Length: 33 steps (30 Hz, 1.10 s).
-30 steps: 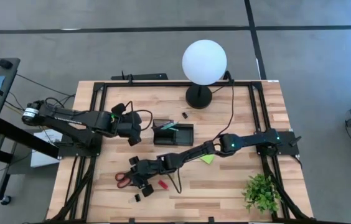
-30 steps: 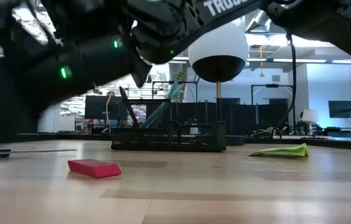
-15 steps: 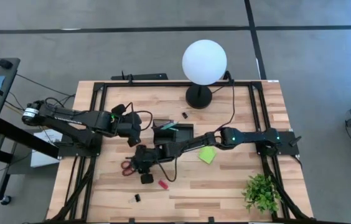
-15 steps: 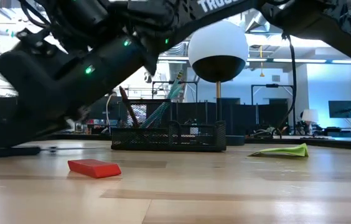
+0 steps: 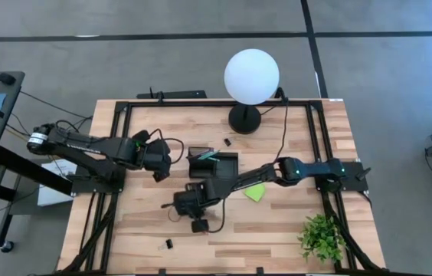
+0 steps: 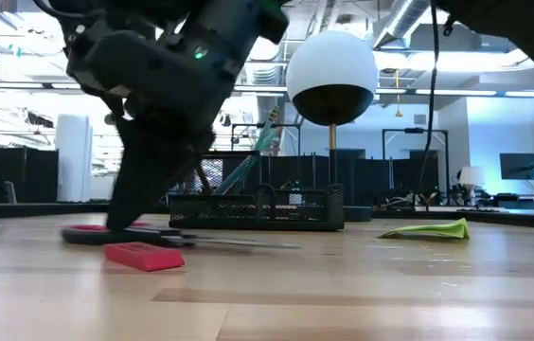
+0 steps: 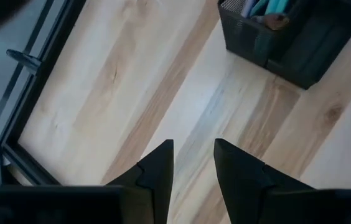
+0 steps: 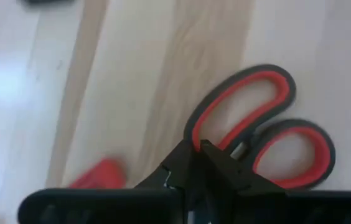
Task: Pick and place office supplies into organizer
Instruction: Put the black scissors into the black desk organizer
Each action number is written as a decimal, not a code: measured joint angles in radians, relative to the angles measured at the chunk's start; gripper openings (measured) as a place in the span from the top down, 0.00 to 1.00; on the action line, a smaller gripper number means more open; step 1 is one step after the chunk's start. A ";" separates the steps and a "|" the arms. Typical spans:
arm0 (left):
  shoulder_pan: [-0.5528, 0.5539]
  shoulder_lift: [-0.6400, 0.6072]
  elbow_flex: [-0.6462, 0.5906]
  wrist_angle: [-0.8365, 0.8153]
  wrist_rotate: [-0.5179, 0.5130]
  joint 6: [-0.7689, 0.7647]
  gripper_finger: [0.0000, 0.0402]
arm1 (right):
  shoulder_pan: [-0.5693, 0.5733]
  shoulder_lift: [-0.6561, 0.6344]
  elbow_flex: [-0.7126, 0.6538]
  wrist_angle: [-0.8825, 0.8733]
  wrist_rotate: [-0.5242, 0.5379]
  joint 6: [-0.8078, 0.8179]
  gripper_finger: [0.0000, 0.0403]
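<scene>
The red-handled scissors (image 8: 259, 121) lie low at the table's left-middle, handles (image 6: 87, 232) toward the left edge and blades (image 6: 248, 244) toward the right. My right gripper (image 8: 198, 152) comes down on them (image 6: 139, 218) and is shut on them. A small red piece (image 6: 144, 256) lies flat just in front. The black organizer (image 5: 224, 165) stands behind, with pens (image 6: 262, 142) sticking up from it. The lime-green sticky-note pad (image 5: 256, 192) lies to its right. My left gripper (image 7: 191, 168) hangs open above bare wood, left of the organizer. My right gripper pinches the rim of one handle loop (image 8: 192, 132) between its two fingers, at the loop's end nearest the blades. The fingers slant steeply down from the table's right side. The handles reach away from the fingers. Whether the scissors touch the table, I cannot tell.
A white globe lamp (image 5: 252, 75) on a round black base (image 5: 244, 119) stands at the far edge. A green plant (image 5: 322, 236) sits at the near right corner. A small black clip (image 5: 168, 244) lies near the front, another (image 5: 227, 142) beyond the organizer.
My right gripper has drawn back from the near left part of the table toward the far right and tipped steeply downward. The scissors have travelled with it toward the organizer. The red piece has stayed in place.
</scene>
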 joint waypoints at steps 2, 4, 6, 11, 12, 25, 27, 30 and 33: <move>-0.008 0.000 0.000 -0.001 0.000 -0.013 0.72 | 0.015 -0.013 -0.002 -0.029 0.027 -0.039 0.93; -0.018 0.000 0.000 -0.001 0.000 -0.023 0.72 | 0.026 -0.019 -0.003 -0.019 0.084 -0.058 0.92; -0.027 0.000 0.000 0.000 -0.001 -0.039 0.72 | 0.038 -0.020 -0.005 0.018 0.133 -0.061 0.89; -0.045 0.000 0.000 0.000 0.004 -0.066 0.72 | 0.038 -0.018 -0.006 0.053 0.142 -0.061 0.81; -0.048 0.000 0.000 0.000 0.006 -0.066 0.72 | 0.038 -0.018 -0.006 0.053 0.144 -0.060 0.79; -0.054 0.000 0.000 0.000 0.007 -0.065 0.72 | 0.066 -0.018 -0.005 0.091 0.187 -0.150 0.62; -0.054 0.000 0.000 0.000 0.007 -0.065 0.72 | 0.072 -0.018 -0.003 0.127 0.217 -0.164 0.61; -0.054 0.000 0.000 0.000 0.008 -0.065 0.72 | 0.072 -0.019 -0.001 0.153 0.236 -0.186 0.60; -0.054 0.000 0.000 0.000 0.015 -0.065 0.72 | 0.069 -0.020 0.014 0.174 0.244 -0.185 0.60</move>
